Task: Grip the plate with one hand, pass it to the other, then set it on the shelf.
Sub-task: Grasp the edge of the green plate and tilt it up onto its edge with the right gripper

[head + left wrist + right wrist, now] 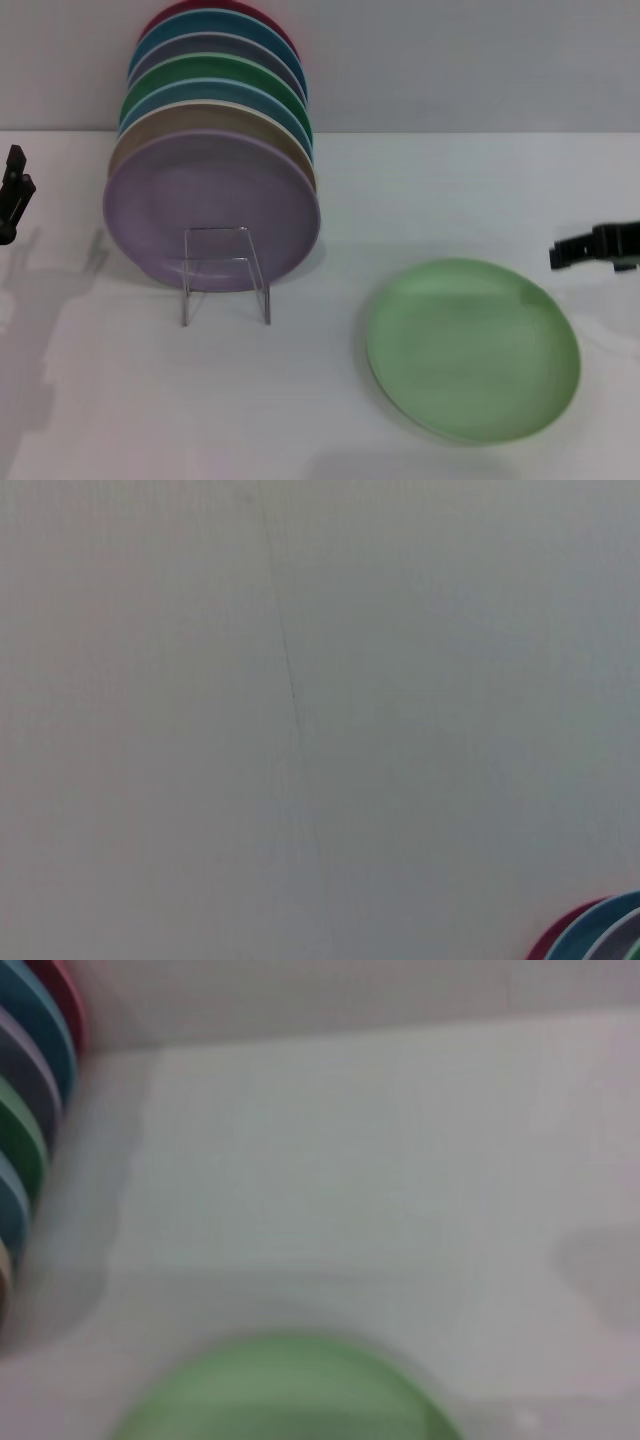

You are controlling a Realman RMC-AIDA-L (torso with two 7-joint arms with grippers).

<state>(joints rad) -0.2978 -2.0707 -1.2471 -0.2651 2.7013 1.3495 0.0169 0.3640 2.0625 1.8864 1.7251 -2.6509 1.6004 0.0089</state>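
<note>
Gripping the plate point(472, 348) comes first, by my reading: it lies flat on the white table point(300, 400) at about four o'clock from the shelf point(226, 272), well apart from it. The right gripper point(592, 247) hangs just beyond the plate's two-o'clock edge, touching nothing; whether its fingers are spread I cannot tell. A low approach onto that near rim, pinching the raised lip, should work best. The left gripper point(14, 192) waits at nine o'clock, its fingers spread. Bare table lies between plate and shelf, giving room for the handover. A leaning stack of plates point(215, 150) fills the shelf, the lilac plate point(212, 205) foremost, so free space looks scarce.
</note>
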